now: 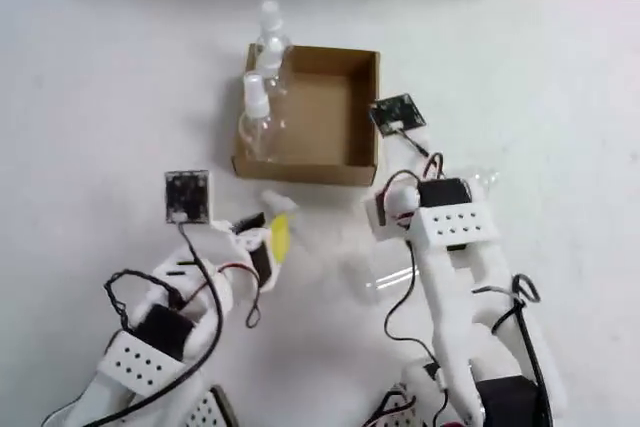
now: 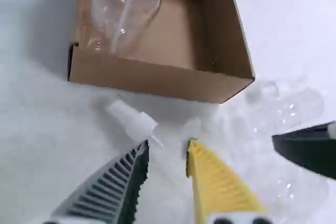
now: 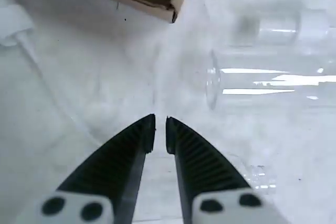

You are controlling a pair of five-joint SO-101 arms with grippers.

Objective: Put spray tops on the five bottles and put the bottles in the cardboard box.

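Note:
The cardboard box (image 1: 340,117) sits mid-table. Three clear bottles with white spray tops (image 1: 258,112) stand along its left wall. One of them, a bottle (image 2: 126,3), shows inside the box (image 2: 157,77) in the left wrist view. A loose white spray top (image 2: 134,121) lies on the table in front of the box, just ahead of my open left gripper (image 2: 167,153), whose yellow finger (image 1: 278,234) shows from above. My right gripper (image 3: 160,129) is shut with nothing in it, low over the table. A topless clear bottle (image 3: 273,82) lies on its side beside it.
Another clear bottle (image 3: 278,27) lies farther off, near the box corner (image 3: 173,3). A lying bottle (image 2: 278,108) and the other arm's dark finger (image 2: 310,148) appear beside the left gripper. Both arms' cables hang near the front edge.

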